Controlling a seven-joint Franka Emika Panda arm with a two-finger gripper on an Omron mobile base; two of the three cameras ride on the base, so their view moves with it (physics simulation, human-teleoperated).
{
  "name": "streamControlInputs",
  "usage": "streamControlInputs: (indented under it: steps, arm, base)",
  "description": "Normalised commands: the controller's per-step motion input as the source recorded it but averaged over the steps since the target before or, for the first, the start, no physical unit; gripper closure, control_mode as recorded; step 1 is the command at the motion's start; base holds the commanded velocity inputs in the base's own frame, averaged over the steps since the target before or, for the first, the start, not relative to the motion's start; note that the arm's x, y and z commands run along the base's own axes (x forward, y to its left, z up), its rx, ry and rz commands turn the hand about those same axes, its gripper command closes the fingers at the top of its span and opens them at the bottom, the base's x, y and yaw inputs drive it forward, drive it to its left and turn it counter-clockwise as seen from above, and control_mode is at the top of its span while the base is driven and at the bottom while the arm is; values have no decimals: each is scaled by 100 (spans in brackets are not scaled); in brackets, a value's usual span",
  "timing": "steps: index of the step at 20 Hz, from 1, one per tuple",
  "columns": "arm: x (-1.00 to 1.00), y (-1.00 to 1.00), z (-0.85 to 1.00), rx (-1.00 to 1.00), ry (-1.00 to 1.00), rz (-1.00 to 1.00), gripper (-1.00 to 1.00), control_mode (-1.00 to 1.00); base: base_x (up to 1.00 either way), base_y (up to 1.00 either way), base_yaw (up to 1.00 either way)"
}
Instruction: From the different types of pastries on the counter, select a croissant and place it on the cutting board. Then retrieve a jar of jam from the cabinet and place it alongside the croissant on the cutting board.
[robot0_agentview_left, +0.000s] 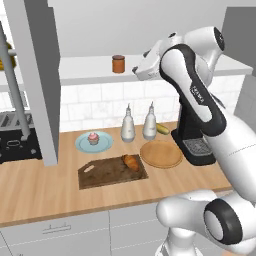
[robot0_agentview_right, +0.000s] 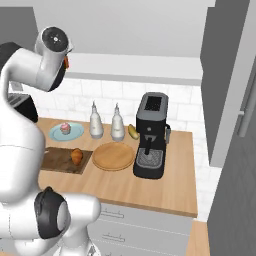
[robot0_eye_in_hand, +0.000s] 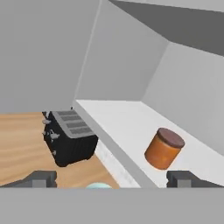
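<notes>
The jar of jam (robot0_eye_in_hand: 163, 148) stands alone on the cabinet (robot0_agentview_left: 90, 70) shelf, so a sideways nudge could tip or roll it off toward the surface (robot0_agentview_left: 45, 192). The gripper (robot0_eye_in_hand: 111, 178) hovers near it, jaws spread wide, holding and touching nothing. The croissant (robot0_agentview_left: 131, 162) already lies on the cutting board (robot0_agentview_left: 102, 174).

My own arm covers the left end of the cutting board (robot0_agentview_right: 65, 160) in the right base view. Toaster (robot0_agentview_left: 15, 135) cut by the left edge, partly behind the cabinet (robot0_agentview_left: 40, 85) side panel. Yellow-green fruit (robot0_agentview_left: 162, 129) half behind a white bottle (robot0_agentview_left: 149, 122).
</notes>
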Motion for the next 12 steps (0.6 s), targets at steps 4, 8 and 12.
streamControlInputs:
  steps: [4, 8, 12]
  arm:
    - [39, -5, -6, 9, 0, 7, -100, -100]
    - [65, -34, 46, 18, 1, 2, -100, -100]
    - [48, -15, 8, 10, 5, 1, -100, -100]
  base:
    - [0, 0, 0]
    - [0, 0, 0]
    - [0, 0, 0]
